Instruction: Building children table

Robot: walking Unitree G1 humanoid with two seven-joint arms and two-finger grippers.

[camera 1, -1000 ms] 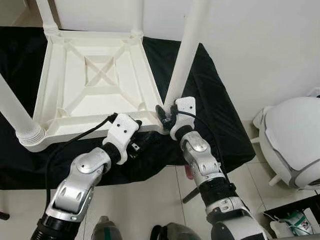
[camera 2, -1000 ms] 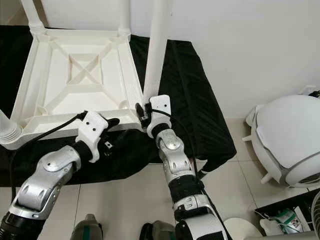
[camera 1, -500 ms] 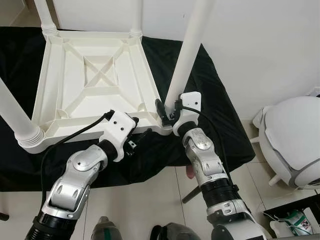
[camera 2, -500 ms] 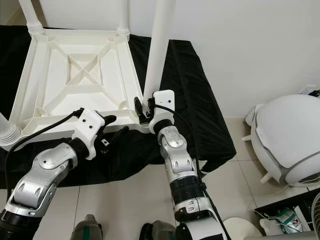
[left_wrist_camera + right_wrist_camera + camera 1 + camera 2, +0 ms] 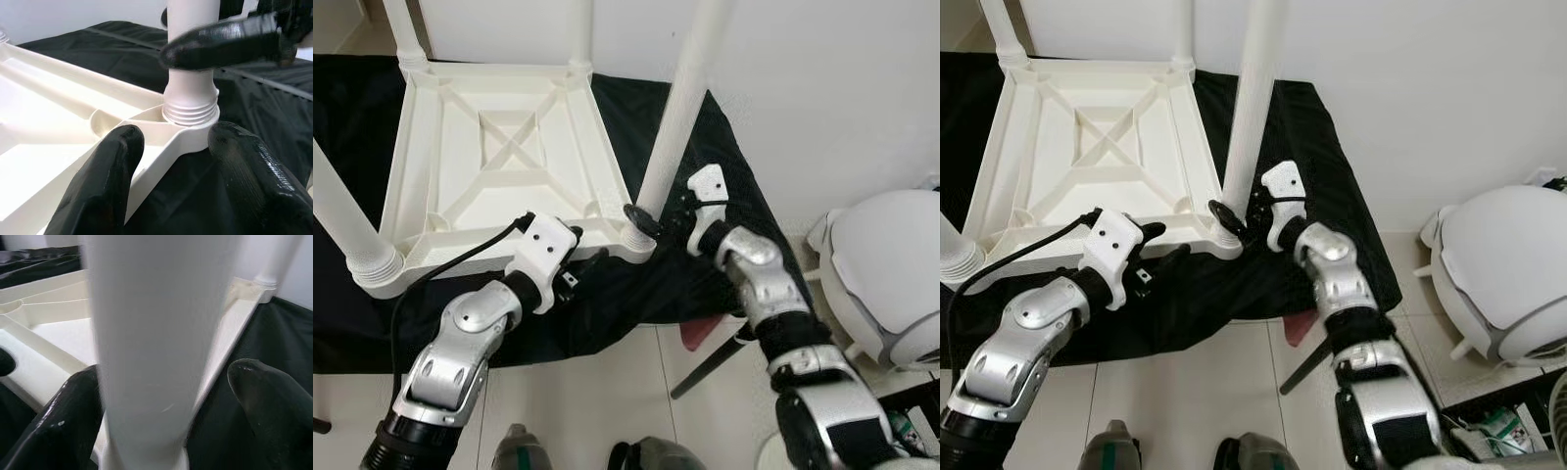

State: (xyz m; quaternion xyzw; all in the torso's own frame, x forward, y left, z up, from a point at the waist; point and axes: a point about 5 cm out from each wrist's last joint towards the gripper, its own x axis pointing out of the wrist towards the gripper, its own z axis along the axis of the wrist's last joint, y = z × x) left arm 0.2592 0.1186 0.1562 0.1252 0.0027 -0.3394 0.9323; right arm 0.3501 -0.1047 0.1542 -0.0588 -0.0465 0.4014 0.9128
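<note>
An upturned white table (image 5: 499, 157) on black cloth (image 5: 715, 166): right gripper (image 5: 651, 220) straddles its near-right leg (image 5: 680, 108), fingers apart; left gripper (image 5: 592, 259) open at the near edge.

Lighting: we record bright, even indoor light, no hard glare. Shadows: soft, faint on the white wall (image 5: 822, 88); the black cloth (image 5: 705, 284) swallows detail. Focus: head views sharp. Wrist views: near black fingers (image 5: 105, 186) and the table leg (image 5: 156, 333) blurred.
</note>
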